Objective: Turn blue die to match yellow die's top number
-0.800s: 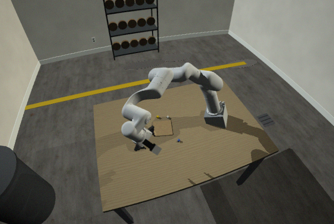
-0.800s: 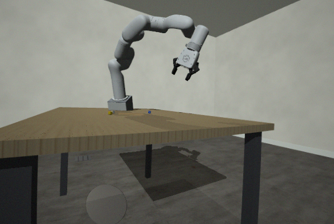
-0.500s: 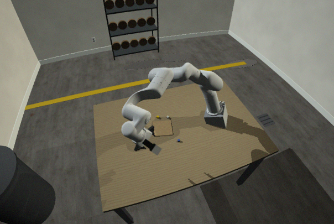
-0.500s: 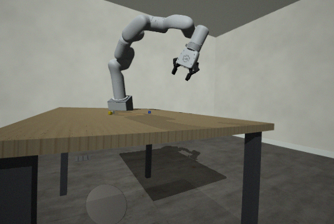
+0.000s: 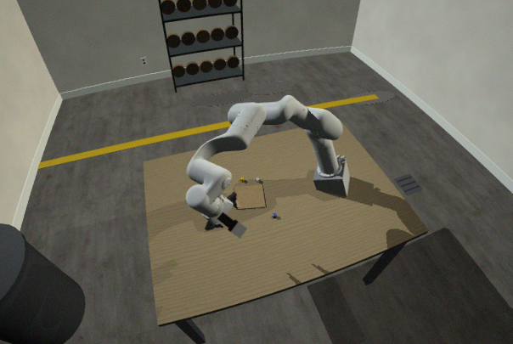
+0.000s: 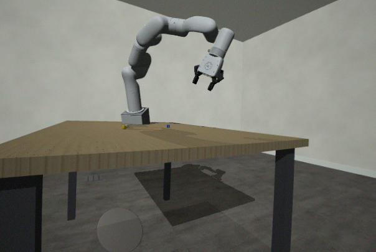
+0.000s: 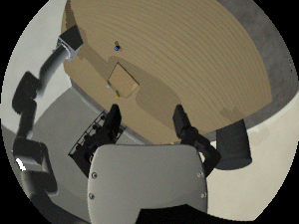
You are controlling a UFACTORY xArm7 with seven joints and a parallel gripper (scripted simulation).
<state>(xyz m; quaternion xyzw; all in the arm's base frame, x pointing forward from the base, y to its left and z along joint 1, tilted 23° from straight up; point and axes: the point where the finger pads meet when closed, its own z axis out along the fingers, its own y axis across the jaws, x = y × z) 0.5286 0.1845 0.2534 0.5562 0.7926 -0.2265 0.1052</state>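
Note:
The small blue die [image 5: 274, 215] [image 6: 168, 126] [image 7: 118, 47] lies on the wooden table, off the tan mat [image 5: 250, 196] [image 7: 122, 82] and a little past its near right corner. The yellow die [image 5: 242, 179] [image 6: 124, 127] sits on the table just behind the mat's far edge. The dice are too small for me to read their top faces. My gripper [image 6: 203, 85] [image 7: 147, 111] is open and empty. It hangs high above the table, to the left of the mat in the top view.
A pale grey die [image 5: 257, 179] lies beside the yellow one, behind the mat. The arm's base [image 5: 333, 181] stands to the right of the mat. A shelf rack [image 5: 200, 22] stands at the back wall and a dark bin [image 5: 34, 294] at the front left.

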